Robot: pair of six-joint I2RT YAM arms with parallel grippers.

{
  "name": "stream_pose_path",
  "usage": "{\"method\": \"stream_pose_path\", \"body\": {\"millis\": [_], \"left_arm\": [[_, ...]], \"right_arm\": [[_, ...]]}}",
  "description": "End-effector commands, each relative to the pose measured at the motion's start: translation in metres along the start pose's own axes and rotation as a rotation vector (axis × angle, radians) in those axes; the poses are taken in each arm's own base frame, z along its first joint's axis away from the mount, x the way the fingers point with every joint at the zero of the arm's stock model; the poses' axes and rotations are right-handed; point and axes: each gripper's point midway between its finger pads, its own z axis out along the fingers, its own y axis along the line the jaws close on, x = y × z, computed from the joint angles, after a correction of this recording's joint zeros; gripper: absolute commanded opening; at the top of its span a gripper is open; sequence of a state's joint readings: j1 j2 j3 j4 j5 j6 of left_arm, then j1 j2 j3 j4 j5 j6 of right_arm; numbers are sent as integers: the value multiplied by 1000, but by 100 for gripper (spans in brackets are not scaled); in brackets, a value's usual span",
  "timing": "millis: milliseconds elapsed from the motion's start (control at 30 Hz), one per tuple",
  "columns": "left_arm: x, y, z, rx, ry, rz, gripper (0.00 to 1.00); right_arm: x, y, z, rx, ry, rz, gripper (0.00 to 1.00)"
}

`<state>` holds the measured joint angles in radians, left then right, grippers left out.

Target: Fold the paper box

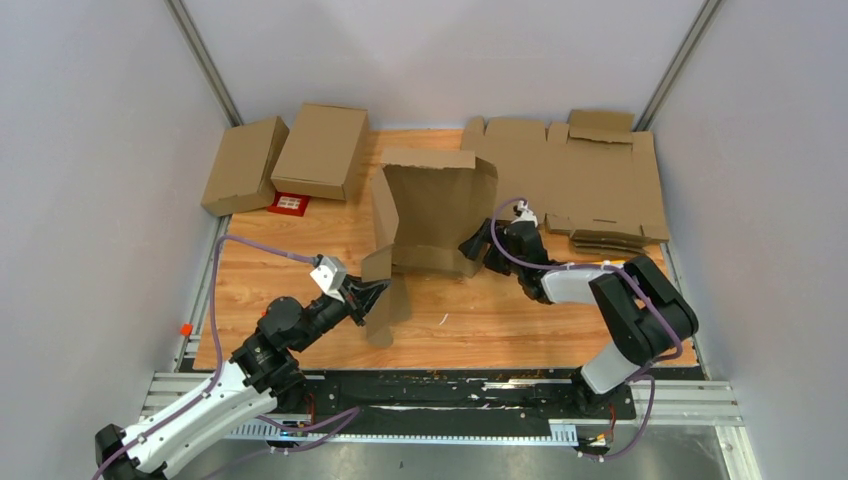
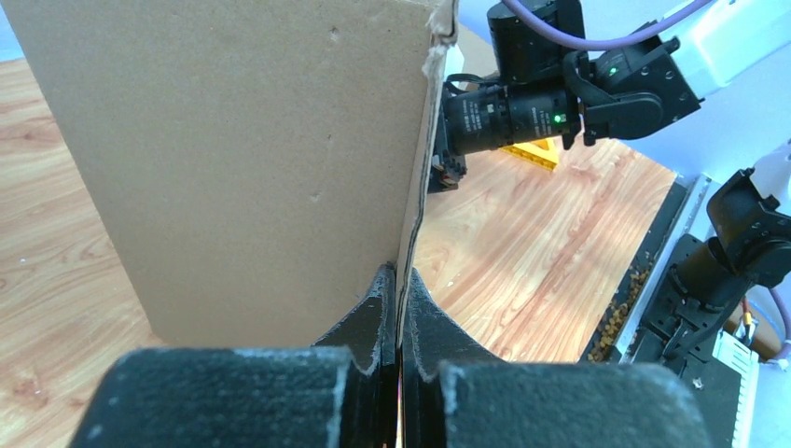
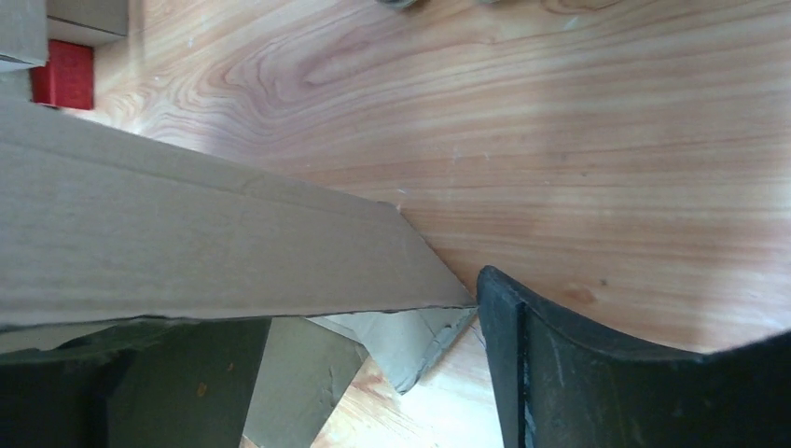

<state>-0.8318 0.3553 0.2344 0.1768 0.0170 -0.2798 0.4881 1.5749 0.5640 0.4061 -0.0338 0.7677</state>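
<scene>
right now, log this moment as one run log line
stage: mid-fold | plain brown corrugated cardboard box: standing on wooden table | left gripper: shut on its near flap | right gripper: open, astride a panel

overhead view faces down onto table (image 1: 480, 320); wrist views hug paper box (image 1: 435, 210).

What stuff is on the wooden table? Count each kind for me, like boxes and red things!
Closed brown boxes: 2
Half-folded paper box: 1
Pile of flat cardboard sheets: 1
Red card: 1
Yellow object: 1
Total: 6
</scene>
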Motion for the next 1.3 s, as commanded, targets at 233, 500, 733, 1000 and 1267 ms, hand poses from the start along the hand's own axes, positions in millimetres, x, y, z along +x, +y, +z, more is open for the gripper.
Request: {"method": "stream_pose_path", "body": {"millis": [233, 500, 733, 1000, 1267], "left_arm": [[27, 0, -4, -1, 91, -45, 0], [32, -2, -3, 17, 106, -34, 0], [36, -2, -4, 23, 112, -37, 0], [36, -2, -5, 19, 99, -58, 0], [36, -4, -3, 29, 105, -59, 0]], "right_arm": [[-3, 40, -4, -191, 1, 254, 54], [-29, 81, -18, -376, -45, 378, 38], [-34, 89, -14, -400, -40, 395, 34], [-13, 62, -7, -322, -16, 357, 43], [-4, 86, 4, -411, 57, 134, 42]]}}
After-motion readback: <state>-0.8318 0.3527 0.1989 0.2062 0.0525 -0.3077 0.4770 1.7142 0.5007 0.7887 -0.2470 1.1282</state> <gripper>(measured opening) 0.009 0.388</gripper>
